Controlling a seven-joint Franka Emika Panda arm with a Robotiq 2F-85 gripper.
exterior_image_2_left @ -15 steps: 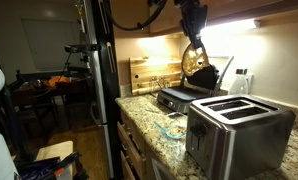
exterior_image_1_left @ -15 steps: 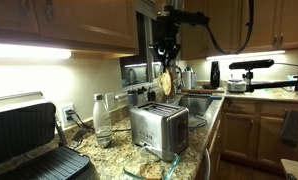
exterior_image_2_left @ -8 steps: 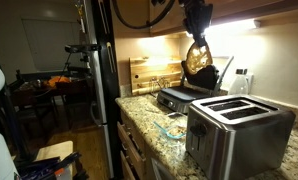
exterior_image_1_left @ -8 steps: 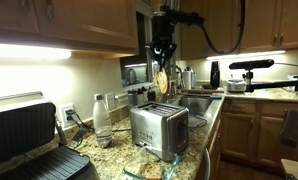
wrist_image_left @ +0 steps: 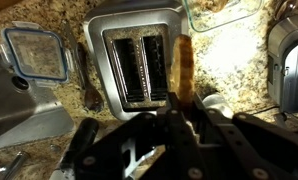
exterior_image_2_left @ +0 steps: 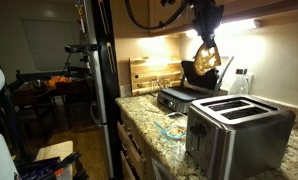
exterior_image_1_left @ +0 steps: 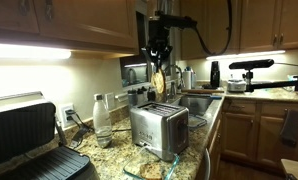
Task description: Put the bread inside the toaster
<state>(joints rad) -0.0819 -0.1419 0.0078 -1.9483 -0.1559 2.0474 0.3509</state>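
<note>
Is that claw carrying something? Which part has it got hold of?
Yes. The gripper is shut on the bread, pinching the slice at its top edge so it hangs on edge above the toaster.

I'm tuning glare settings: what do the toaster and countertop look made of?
The toaster looks like brushed metal, probably steel: grey satin sheen. The countertop looks like speckled tan-brown stone, likely polished granite; it reflects the light.
</note>
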